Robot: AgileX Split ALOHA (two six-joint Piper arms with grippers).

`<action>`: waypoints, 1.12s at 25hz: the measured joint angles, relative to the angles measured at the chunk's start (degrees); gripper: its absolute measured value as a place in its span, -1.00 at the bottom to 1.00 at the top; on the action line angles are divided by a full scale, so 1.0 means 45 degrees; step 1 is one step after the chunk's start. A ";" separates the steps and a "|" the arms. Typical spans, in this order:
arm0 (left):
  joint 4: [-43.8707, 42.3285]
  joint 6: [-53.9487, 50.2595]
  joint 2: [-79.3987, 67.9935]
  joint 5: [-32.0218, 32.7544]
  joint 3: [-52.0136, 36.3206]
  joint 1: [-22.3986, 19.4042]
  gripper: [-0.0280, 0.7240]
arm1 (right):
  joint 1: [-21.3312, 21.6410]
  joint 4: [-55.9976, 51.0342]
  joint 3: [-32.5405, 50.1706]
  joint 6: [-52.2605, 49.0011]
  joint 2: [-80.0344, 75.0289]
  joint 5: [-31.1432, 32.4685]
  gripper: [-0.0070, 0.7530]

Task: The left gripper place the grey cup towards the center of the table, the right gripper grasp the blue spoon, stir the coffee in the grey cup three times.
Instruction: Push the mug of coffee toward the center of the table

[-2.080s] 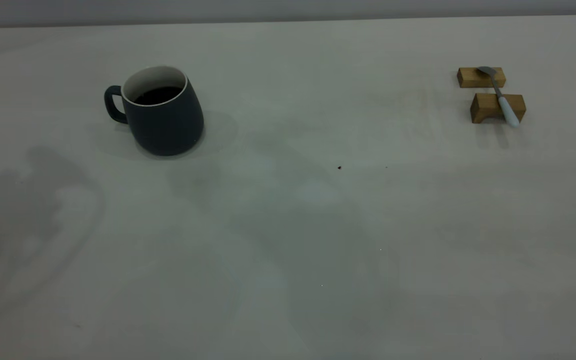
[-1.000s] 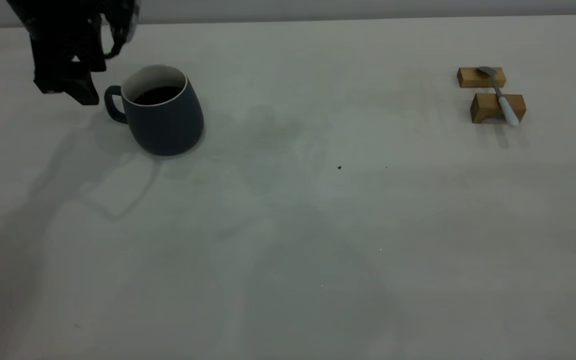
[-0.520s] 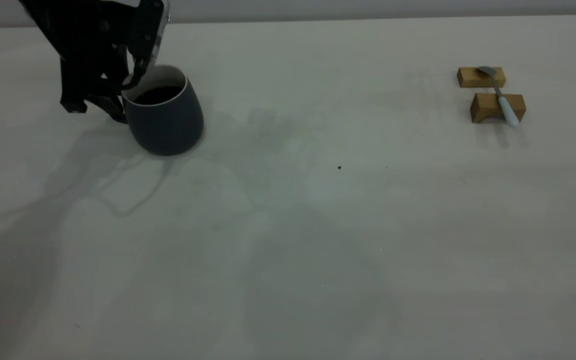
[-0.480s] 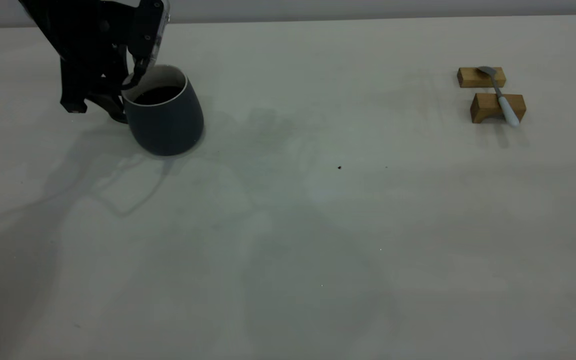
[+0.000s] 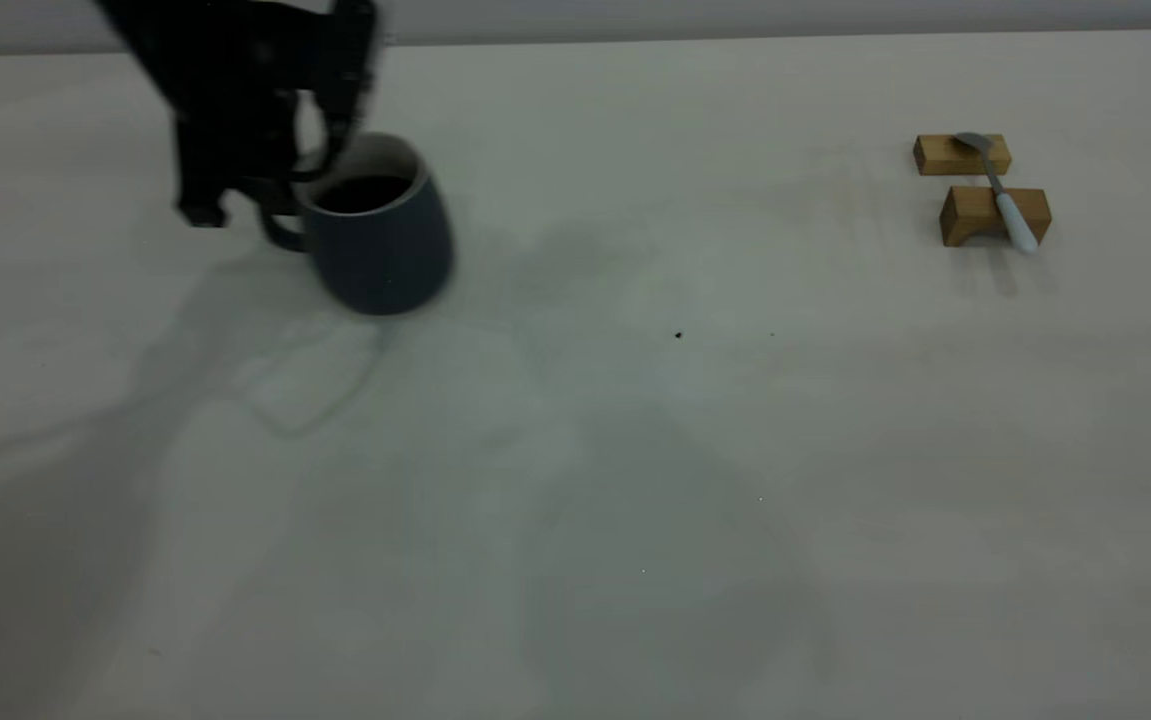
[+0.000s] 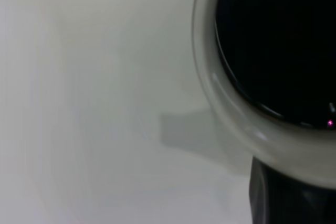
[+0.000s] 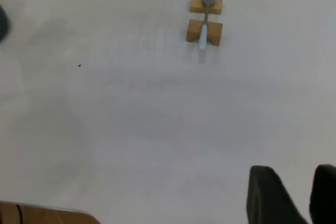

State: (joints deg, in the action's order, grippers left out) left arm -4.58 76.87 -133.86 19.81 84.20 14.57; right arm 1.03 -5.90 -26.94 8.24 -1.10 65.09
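Gripping grey cup (image 5: 380, 240) handle, left pincer (image 5: 235, 205), blue spoon (image 5: 1005, 200) across wooden blocks (image 5: 975, 215), well apart

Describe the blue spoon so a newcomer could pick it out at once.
On the off-white table, look to the far right, well away from the grey cup. Two tan wooden blocks sit there, and the blue spoon lies across both: slim, grey metal bowl, pale blue-white handle.

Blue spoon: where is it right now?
In the exterior view the blue spoon lies at the far right of the table, resting across two wooden blocks, far from the grey cup.
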 joint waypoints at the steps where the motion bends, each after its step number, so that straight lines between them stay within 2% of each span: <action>1: 0.0013 -0.0245 -0.0028 0.0051 0.0109 0.0279 -0.37 | 0.0000 0.0000 0.0000 0.0000 0.0000 0.0000 -0.35; 7: 0.0013 -0.1120 -0.0247 0.0524 0.0923 0.1698 -0.37 | 0.0000 0.0000 0.0000 0.0000 0.0000 0.0000 -0.35; 12: 0.0041 -0.1354 -0.0858 0.0768 0.1838 0.2524 -0.37 | 0.0000 0.0000 0.0000 0.0000 0.0000 0.0000 -0.35; 21: 0.0069 -0.1872 -0.1473 0.0987 0.2832 0.3470 -0.37 | 0.0000 0.0000 0.0000 0.0000 0.0000 0.0000 -0.35; 28: 0.0084 -0.1872 -0.1498 0.0858 0.2832 0.3660 -0.37 | 0.0000 0.0000 0.0000 0.0000 0.0000 0.0000 -0.35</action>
State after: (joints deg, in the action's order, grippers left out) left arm -4.20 68.44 -140.60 23.67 96.94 31.04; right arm 1.03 -5.90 -26.94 8.24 -1.10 65.09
